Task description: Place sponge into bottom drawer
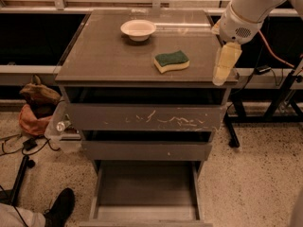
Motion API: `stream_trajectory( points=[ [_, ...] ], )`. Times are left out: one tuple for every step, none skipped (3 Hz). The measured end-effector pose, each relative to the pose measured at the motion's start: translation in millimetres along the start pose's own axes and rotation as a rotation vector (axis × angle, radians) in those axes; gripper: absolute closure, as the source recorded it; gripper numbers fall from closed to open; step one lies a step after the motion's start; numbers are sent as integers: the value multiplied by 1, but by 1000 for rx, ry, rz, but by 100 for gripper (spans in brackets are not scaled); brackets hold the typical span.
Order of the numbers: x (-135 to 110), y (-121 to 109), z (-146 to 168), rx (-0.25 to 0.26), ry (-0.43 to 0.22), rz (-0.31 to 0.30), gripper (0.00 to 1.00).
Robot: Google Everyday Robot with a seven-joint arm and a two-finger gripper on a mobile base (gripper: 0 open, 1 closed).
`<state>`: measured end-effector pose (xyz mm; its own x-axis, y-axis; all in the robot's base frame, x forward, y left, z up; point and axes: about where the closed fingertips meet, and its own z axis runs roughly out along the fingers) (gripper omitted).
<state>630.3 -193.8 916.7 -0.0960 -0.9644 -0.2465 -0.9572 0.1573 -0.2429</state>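
The sponge [171, 61], dark green on top over pale yellow foam, lies on the cabinet top [104, 56], right of centre. The bottom drawer [144, 193] is pulled out towards me, with nothing on its flat base. My gripper [224, 66] hangs from the white arm at the top's right edge, to the right of the sponge and apart from it. Its pale fingers point down.
A cream round bowl [138, 29] stands at the back of the top. The scratched-front top drawer [144, 117] and the middle drawer [147, 150] are slightly out. A bag [38, 105] and cables lie at left, a shoe [60, 207] at bottom left, a stand [279, 103] at right.
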Motion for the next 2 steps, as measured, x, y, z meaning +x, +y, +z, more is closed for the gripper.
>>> stream_trajectory(
  points=[
    [-11,-15,16,-5,-39,-22,0],
    [-32,-46,44,-14,-99,-64,0]
  ],
)
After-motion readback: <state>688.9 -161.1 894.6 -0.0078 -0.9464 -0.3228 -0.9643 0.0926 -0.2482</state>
